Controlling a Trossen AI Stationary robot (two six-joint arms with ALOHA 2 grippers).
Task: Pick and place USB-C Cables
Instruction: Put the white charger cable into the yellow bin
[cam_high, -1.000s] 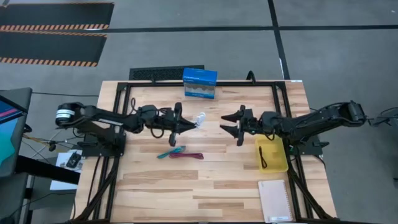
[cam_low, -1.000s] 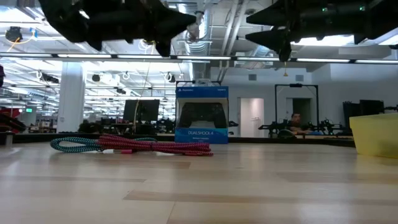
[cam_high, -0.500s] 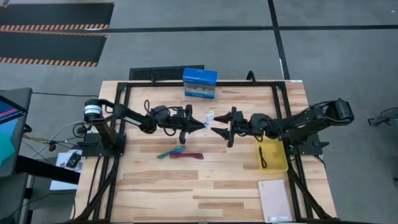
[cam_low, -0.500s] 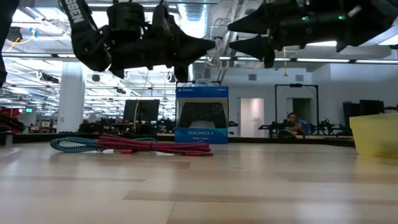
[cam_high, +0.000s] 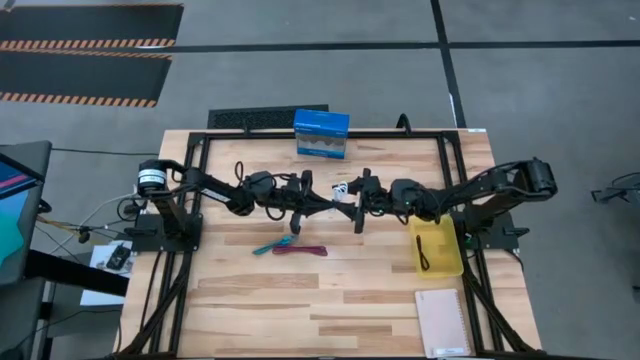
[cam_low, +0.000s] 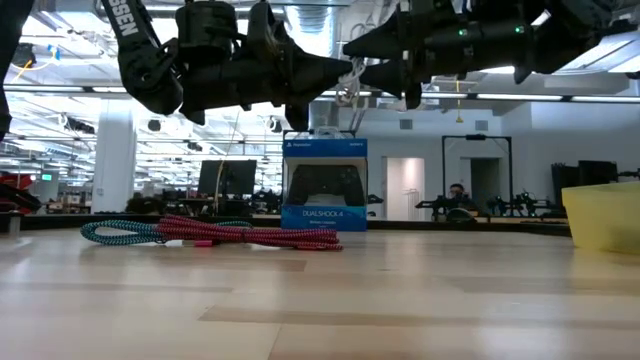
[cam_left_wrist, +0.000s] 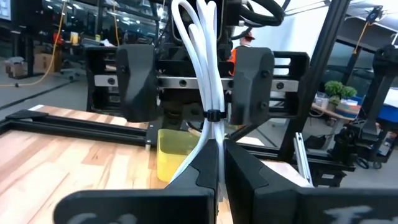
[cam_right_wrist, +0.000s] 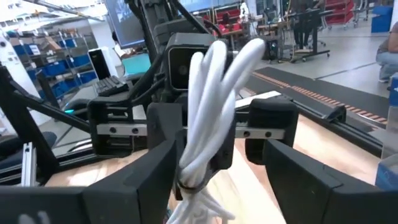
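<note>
My left gripper (cam_high: 328, 197) is shut on the white cable bundle (cam_high: 342, 190), held in the air above the table's middle. My right gripper (cam_high: 358, 197) faces it, open. Its two fingers (cam_left_wrist: 138, 81) stand on either side of the bundle's looped end (cam_right_wrist: 214, 81) without touching it. The teal cable (cam_high: 272, 245) and the maroon cable (cam_high: 302, 249) lie side by side on the wood below the left arm. The black cable (cam_high: 425, 251) lies in the yellow tray (cam_high: 452, 262). My left gripper pinches the white bundle between its two fingers at the end just behind the dark tie band (cam_left_wrist: 213, 134). The fingers lie level and point toward the table's right. The bundle is lifted clear, and its loops (cam_left_wrist: 198, 37) stick out past the fingertips toward the right arm.
A blue box (cam_high: 321, 133) stands at the table's far edge, behind the two grippers. A notebook (cam_high: 442, 322) lies at the near right corner, in front of the yellow tray. Bare wood spreads across the near half of the table.
My left gripper has carried the white bundle toward the table's right, to the middle. My right gripper has moved left toward it, still open, until its fingers flank the bundle's free end. The cables on the table have stayed put.
</note>
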